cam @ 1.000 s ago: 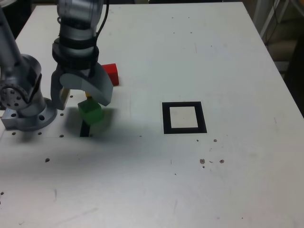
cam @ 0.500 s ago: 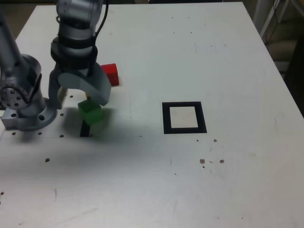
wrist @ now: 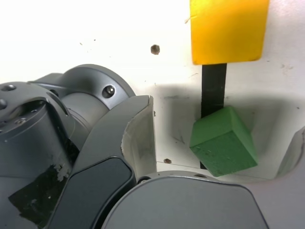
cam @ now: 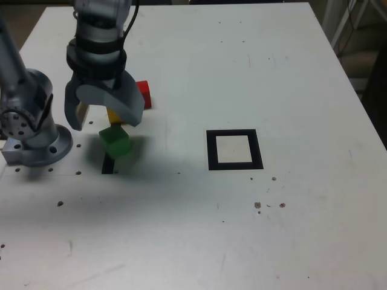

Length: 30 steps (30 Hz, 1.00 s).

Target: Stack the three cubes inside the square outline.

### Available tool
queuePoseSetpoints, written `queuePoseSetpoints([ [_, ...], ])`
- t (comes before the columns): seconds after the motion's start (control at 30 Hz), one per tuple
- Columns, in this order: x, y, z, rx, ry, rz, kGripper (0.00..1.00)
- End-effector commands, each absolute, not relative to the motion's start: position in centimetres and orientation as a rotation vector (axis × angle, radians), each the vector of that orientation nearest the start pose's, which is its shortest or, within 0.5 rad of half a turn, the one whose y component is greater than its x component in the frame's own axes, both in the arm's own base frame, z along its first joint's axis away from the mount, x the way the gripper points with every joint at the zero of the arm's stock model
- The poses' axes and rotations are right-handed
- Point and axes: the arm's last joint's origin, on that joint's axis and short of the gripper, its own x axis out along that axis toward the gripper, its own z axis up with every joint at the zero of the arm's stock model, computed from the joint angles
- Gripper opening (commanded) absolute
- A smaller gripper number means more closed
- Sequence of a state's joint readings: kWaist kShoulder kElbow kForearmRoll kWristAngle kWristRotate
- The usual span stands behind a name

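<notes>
since the earlier frame the gripper [cam: 103,124] has lifted a little, so more of the yellow cube [cam: 115,115] shows between its jaws; the cubes and the square have not moved.

count: three cubes, one red, one yellow, one green; one square outline [cam: 234,149]; one thin black strip [cam: 108,164]; one arm with one gripper.

the jaws are spread wide and hold nothing. in the exterior view the green cube [cam: 115,142] sits on the table just below the jaw tips, nearer the jaw on the exterior view's right, not touching either one. the wrist view shows the green cube [wrist: 224,141] in the gap between the jaws, turned at an angle on the black strip [wrist: 213,90], with the yellow cube [wrist: 228,29] beyond it on the same strip. the red cube [cam: 143,94] lies outside the jaws, just behind the jaw on the exterior view's right. the square outline lies well apart from the jaws, toward the exterior view's right, with no cube in it.
</notes>
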<state>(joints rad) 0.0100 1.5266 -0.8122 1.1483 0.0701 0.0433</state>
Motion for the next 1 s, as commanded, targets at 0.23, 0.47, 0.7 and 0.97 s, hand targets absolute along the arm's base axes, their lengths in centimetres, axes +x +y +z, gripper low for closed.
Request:
queuePoseSetpoints([
  [0.23,15.9,1.5,24.6,0.105,1.85,0.012,1.0],
  [0.47,16.3,3.1,24.9,0.094,1.842,0.018,1.0],
  [0.7,16.9,5.3,25.2,0.078,1.838,0.031,1.0],
  [0.97,17.3,7.9,25.3,0.049,1.848,0.061,1.0],
])
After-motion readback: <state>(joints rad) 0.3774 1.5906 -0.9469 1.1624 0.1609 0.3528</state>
